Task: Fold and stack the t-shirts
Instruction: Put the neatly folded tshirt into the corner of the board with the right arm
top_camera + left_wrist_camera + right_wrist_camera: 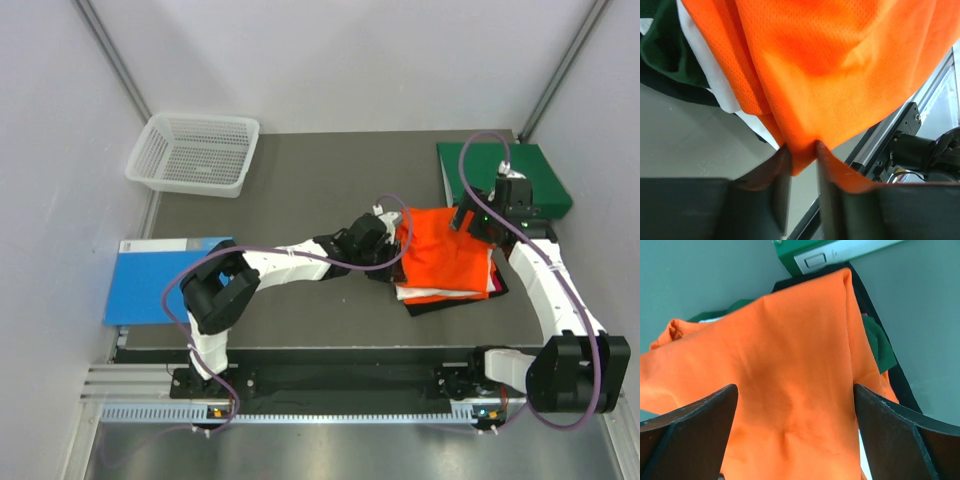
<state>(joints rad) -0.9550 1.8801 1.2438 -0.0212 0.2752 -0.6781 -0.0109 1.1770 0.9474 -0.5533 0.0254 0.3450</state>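
The bright orange mesh-cloth t-shirt (445, 250) (840, 65) (790, 355) tops a pile near the right edge of the dark grey counter (300, 190) and covers most of what lies under it. From above we see only slivers at the pile's near side: a white t-shirt (430, 295) (715, 80) and, lowest, a black t-shirt (440, 306) (900, 385). Some dark green cloth (665, 50) (880, 345) shows only in the wrist views, and we cannot tell what garment it is.

The left end effector (392, 240) (801, 147) is at the pile's left side. Its fingers are pressed onto a hanging fold of the orange shirt, and the fold's tip is lost between them.

The right end effector (472, 218) (795, 390) hangs over the far part of that shirt, spread wide. Its fingers are cut off by the bottom of its own view.

At the far right corner lies a rigid green binder (540, 170) (800, 250), partly behind the right arm. On its white spine label (840, 250) we can read nothing.

A flat blue book (160, 280) lies at the left edge, and a white plastic mesh basket (195, 150) sits at the far left corner.
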